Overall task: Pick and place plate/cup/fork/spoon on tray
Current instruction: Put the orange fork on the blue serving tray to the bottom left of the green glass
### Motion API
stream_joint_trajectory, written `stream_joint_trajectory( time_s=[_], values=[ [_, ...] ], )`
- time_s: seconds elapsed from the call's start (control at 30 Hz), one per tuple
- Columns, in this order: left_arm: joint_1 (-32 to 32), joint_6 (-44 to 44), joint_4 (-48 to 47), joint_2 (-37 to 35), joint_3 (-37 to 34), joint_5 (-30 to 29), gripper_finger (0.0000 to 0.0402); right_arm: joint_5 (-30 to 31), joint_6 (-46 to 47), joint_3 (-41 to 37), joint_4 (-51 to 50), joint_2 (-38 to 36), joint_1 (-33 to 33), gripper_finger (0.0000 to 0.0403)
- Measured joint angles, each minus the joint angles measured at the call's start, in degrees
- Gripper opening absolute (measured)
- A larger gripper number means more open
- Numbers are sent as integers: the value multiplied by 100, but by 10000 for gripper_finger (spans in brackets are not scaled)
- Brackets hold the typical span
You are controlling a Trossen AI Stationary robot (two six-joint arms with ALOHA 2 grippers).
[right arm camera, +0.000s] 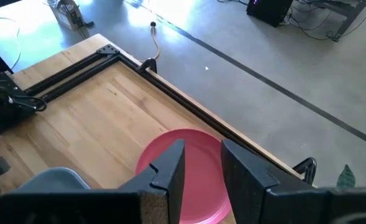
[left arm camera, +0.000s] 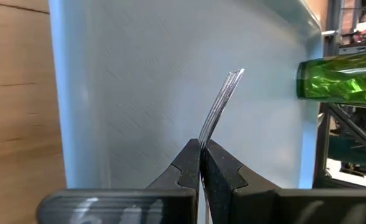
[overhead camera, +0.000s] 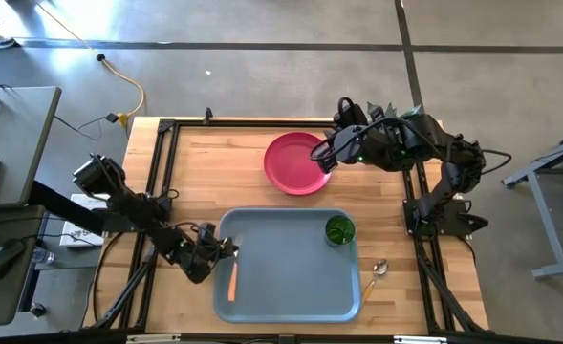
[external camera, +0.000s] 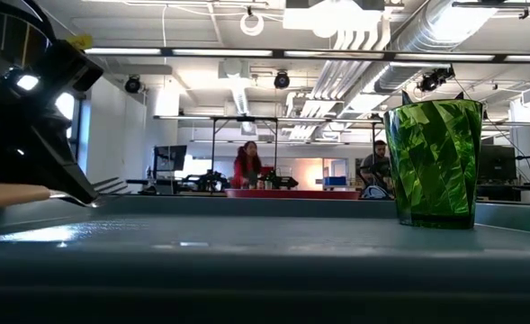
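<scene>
The grey-blue tray (overhead camera: pixel 281 287) lies at the table's near middle. The green cup (overhead camera: pixel 339 229) (external camera: pixel 433 162) stands upright on its far right corner. My left gripper (overhead camera: pixel 222 250) (left arm camera: pixel 201 149) is low over the tray's left part, shut on the fork. The fork's tan handle (overhead camera: pixel 232 280) (external camera: pixel 13 194) points toward the near edge. The spoon (overhead camera: pixel 377 274) lies on the table right of the tray. The pink-red plate (overhead camera: pixel 295 167) (right arm camera: pixel 158 146) lies flat at the far middle. My right gripper (overhead camera: pixel 325 153) (right arm camera: pixel 202 152) hangs open above the plate's right rim, clear of it. My left gripper pinches the fork's metal neck (left arm camera: pixel 202 142) between its two fingers, coming slanting down from the table's left. The tines (left arm camera: pixel 225 96) stick out past the fingertips, seen edge-on. The fork sits about level, low over the tray; whether it touches the tray I cannot tell.
A black metal frame (overhead camera: pixel 166 126) runs along the table's edges. The bare tray floor (external camera: pixel 265 243) stretches between the fork and the cup. People sit at desks in the room far behind the table (external camera: pixel 247 166).
</scene>
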Motion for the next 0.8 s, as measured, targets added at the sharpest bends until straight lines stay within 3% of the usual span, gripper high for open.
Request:
stream_joint_trajectory(
  time_s=[0.8],
  values=[
    [164,-203,-109,-4,4,773,7,1,-17,0,11,0,0,94]
  ],
)
